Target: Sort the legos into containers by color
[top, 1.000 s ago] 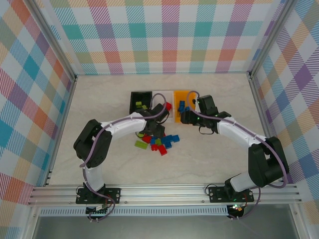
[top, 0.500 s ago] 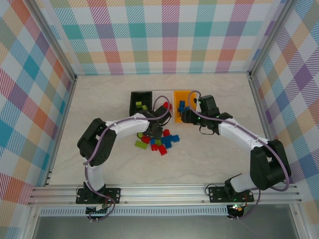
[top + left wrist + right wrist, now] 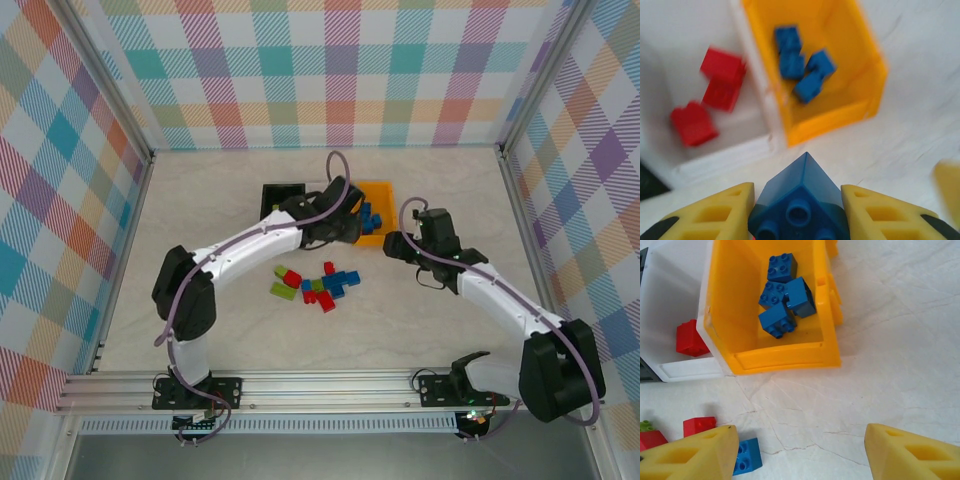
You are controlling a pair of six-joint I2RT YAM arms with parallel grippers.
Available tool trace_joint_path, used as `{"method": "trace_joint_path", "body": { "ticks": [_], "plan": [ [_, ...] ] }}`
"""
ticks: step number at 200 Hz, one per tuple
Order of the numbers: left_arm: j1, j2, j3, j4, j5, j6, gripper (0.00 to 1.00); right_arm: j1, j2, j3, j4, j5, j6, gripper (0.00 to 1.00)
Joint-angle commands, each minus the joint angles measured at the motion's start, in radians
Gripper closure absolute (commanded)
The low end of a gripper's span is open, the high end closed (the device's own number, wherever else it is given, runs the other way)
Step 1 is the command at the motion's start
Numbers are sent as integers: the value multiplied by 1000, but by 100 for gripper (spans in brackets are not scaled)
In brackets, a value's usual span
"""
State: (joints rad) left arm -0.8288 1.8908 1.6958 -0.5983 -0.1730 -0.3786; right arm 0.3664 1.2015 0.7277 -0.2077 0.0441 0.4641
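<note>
1. Left arm (image 3: 250, 245): it reaches across the worktop (image 3: 890, 340) to the row of containers. Its jaws are clenched on a blue brick (image 3: 801, 210), which sits stud-side towards the wrist camera between the two yellow fingers (image 3: 715, 215).
2. Position of the held brick: it is off the worktop. In the left wrist view it sits in front of the near ends of the white bin (image 3: 725, 160) and the orange bin (image 3: 840, 117), about where the two meet.
3. Right arm (image 3: 500, 300): its jaws are released and spread wide, with nothing between the fingers (image 3: 910, 455). They hang over bare worktop just in front of the orange bin.
4. Orange bin: it contains four blue bricks (image 3: 776, 320), bunched together towards one side.
5. White bin: it touches the orange bin side by side. It contains three red bricks (image 3: 720, 92), which are blurred in the left wrist view.
6. Black bin (image 3: 272, 192): it stands at the left end of the row. It contains lime green bricks.
7. Unsorted legos (image 3: 318, 285): a loose cluster of red, blue and lime green bricks lies on the worktop in front of the bins, between the two arms. One blue brick (image 3: 747, 456) of the cluster lies just beside the right arm's left finger.
</note>
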Motion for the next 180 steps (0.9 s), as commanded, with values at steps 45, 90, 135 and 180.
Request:
{"method": "trace_joint_path", "body": {
  "ticks": [45,90,135,180],
  "plan": [
    [16,405,477,-77,-105,-46,63,-4,-64,-60,6,-25,16,32],
    [17,561,723,-202,-111,-74,35,-4,-62,-67,22,-99,-9,29],
    [13,385,570,-113,-78,-100,7,-1,-64,-73,44,-190,-25,31],
    [10,-47,31,122,-97,-158,0,137,56,16,41,-207,-58,32]
  ]
}}
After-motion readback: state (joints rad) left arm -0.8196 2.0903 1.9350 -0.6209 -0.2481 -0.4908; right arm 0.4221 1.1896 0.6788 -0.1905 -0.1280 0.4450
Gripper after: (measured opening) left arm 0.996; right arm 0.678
